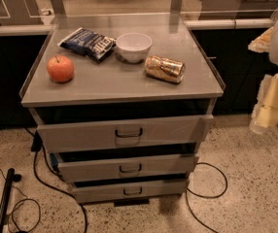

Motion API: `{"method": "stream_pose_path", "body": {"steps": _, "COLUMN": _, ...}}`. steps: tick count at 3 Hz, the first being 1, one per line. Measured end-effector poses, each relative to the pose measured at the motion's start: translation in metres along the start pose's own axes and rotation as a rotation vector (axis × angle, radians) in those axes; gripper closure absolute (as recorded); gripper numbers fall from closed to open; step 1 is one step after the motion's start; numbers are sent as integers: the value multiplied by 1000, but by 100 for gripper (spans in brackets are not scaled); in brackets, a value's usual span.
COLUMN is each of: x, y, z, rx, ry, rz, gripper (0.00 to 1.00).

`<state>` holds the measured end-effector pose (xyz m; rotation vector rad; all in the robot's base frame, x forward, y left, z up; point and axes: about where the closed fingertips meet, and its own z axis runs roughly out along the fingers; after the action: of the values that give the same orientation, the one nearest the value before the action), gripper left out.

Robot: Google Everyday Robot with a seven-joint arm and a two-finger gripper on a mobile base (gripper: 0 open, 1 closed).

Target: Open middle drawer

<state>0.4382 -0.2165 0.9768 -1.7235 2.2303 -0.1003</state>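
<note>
A grey metal cabinet (32, 98) has three stacked drawers. The middle drawer (90, 170) has a mid-height front with a small dark bail handle (130, 168) at its centre. A dark gap shows above its front. The taller top drawer (80, 136) juts out above it, and the slimmest bottom drawer (100, 192) lies below. My gripper (271, 106) is a pale yellowish shape at the right edge. It hangs higher than the cabinet top, well right of the cabinet and touching nothing.
On the cabinet top lie an apple (60, 68), a dark chip bag (88, 42), a white bowl (133, 46) and a tipped gold can (165, 68). Black cables (212, 178) trail on the speckled floor on both sides. A dark pole (3, 200) lies at the lower left.
</note>
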Motion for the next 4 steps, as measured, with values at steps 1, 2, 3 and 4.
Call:
{"method": "stream_pose_path", "body": {"steps": 1, "x": 0, "y": 0, "z": 0, "rx": 3, "ry": -12, "rz": -3, "gripper": 0}}
{"method": "stream_pose_path", "body": {"steps": 2, "x": 2, "y": 3, "z": 2, "rx": 8, "ry": -93, "rz": -16, "gripper": 0}}
{"method": "stream_pose_path", "body": {"steps": 3, "x": 17, "y": 9, "z": 27, "rx": -8, "ry": -230, "rz": -19, "gripper": 0}}
{"method": "stream_pose_path", "body": {"steps": 4, "x": 23, "y": 24, "z": 45, "rx": -2, "ry": -398, "rz": -20, "gripper": 0}}
